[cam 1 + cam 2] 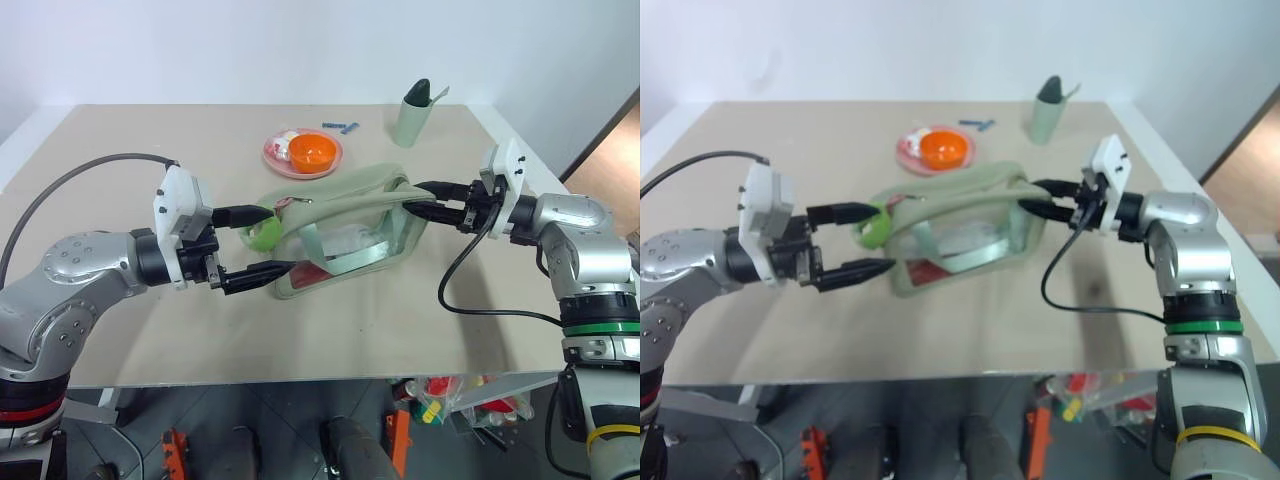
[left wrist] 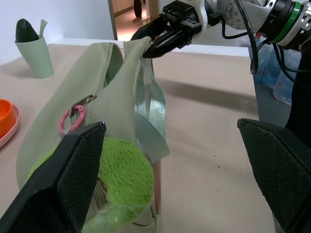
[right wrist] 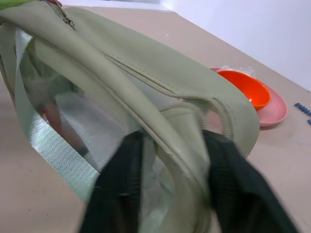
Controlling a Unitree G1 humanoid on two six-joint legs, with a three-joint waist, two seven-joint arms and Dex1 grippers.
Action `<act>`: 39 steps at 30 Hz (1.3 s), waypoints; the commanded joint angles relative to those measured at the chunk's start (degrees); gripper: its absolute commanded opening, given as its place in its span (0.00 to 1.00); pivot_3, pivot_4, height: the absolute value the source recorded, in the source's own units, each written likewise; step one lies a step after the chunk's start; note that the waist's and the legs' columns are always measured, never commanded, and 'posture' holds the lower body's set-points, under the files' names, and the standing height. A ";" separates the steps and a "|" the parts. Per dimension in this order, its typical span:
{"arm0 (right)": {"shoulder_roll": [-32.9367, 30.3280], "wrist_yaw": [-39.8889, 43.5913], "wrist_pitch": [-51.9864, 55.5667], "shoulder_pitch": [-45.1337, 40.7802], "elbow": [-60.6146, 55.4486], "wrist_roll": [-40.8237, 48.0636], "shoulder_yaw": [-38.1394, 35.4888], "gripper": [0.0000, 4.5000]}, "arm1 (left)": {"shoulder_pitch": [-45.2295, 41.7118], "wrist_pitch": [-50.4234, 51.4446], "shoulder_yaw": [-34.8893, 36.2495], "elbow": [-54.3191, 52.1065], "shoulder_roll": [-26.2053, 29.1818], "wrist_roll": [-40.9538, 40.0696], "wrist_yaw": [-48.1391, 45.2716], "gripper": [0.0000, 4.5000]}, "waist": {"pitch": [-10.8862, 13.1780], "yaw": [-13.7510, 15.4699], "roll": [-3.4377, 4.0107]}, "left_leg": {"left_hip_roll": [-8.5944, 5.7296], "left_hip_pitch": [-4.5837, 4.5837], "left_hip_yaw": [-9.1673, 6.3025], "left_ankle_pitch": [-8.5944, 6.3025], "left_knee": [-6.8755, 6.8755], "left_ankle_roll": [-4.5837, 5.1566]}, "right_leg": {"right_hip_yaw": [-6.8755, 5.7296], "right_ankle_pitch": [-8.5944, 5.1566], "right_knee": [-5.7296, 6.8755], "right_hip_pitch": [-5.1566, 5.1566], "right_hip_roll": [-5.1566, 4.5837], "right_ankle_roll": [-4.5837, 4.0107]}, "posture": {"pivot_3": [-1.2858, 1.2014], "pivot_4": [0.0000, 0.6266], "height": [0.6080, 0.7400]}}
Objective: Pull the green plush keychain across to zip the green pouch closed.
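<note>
The right gripper (image 1: 420,197) pinches the green pouch (image 1: 340,235) by its end on the table (image 1: 150,130). The left gripper (image 1: 268,240) is spread wide around the fuzzy green plush keychain (image 1: 263,233) at the pouch's other end.

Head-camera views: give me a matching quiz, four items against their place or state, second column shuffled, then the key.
Column one:
1. green plush keychain
2. right gripper
3. orange bowl
4. pale green cup

Column two:
A. sits on a pink plate
B. stands upright near the far edge of the table, something dark inside
C. lies between the open jaws of the left gripper
D. closed on the end of the green pouch

Pairs: 1-C, 2-D, 3-A, 4-B
</note>
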 commanded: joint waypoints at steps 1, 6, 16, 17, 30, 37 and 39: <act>-0.12 0.57 -0.02 -0.44 -2.54 1.31 -1.78 0.05 | -1.64 -1.13 0.17 -0.03 0.25 1.02 -0.09 1.00 | 0.00 0.00 0.00 | 0.00 0.00 0.00 0.00 -0.01 0.00 | 0.00 0.00 0.00 0.00 0.00 0.00 | 0.52 0.24 1.00; -0.30 0.66 1.48 0.25 -6.54 2.38 -2.23 0.01 | -1.62 -1.80 -0.34 1.21 -0.05 2.55 -0.70 1.00 | 0.00 0.02 0.00 | 0.00 0.00 -0.01 0.00 -0.01 0.00 | -0.01 0.01 0.01 0.00 0.00 0.01 | 0.52 0.24 1.00; -0.51 -3.77 8.79 5.01 -25.29 6.10 -3.09 0.01 | -0.71 -2.21 0.36 2.34 -0.31 3.72 -1.39 1.00 | 0.01 0.03 0.01 | 0.02 -0.01 -0.02 0.00 -0.03 0.00 | -0.02 0.00 0.02 -0.02 0.00 0.01 | 0.52 0.24 1.00; -0.40 -4.35 9.51 5.35 -26.52 6.48 -3.19 0.01 | -0.69 -2.22 0.43 2.37 -0.39 3.75 -1.39 1.00 | 0.01 0.03 0.02 | 0.02 -0.01 -0.02 0.00 -0.03 0.00 | -0.02 0.00 0.02 -0.02 0.00 0.01 | 0.52 0.24 1.00; -0.48 -4.40 5.29 10.21 -26.20 4.72 -2.10 0.01 | -2.04 -1.91 0.31 1.89 -1.80 3.30 -0.27 1.00 | 0.01 0.15 0.01 | 0.00 -0.01 -0.01 0.00 0.02 0.00 | -0.02 -0.02 0.02 -0.01 -0.01 -0.03 | 0.52 0.24 1.00; -0.87 -5.27 6.59 10.16 -28.92 6.66 -3.32 0.01 | -1.34 -0.25 1.68 -0.31 -1.72 0.79 1.16 1.00 | 0.01 0.14 0.01 | 0.01 -0.01 -0.01 0.00 0.02 0.00 | -0.01 0.01 0.02 0.00 -0.01 0.01 | 0.52 0.24 1.00; -0.28 -6.63 7.70 8.60 -29.16 7.87 -3.92 0.01 | -1.58 0.42 2.35 -0.52 -1.72 -0.09 1.86 1.00 | 0.01 0.14 0.01 | 0.01 0.00 -0.01 0.00 0.02 0.00 | -0.01 0.00 0.03 0.00 -0.01 0.00 | 0.52 0.24 1.00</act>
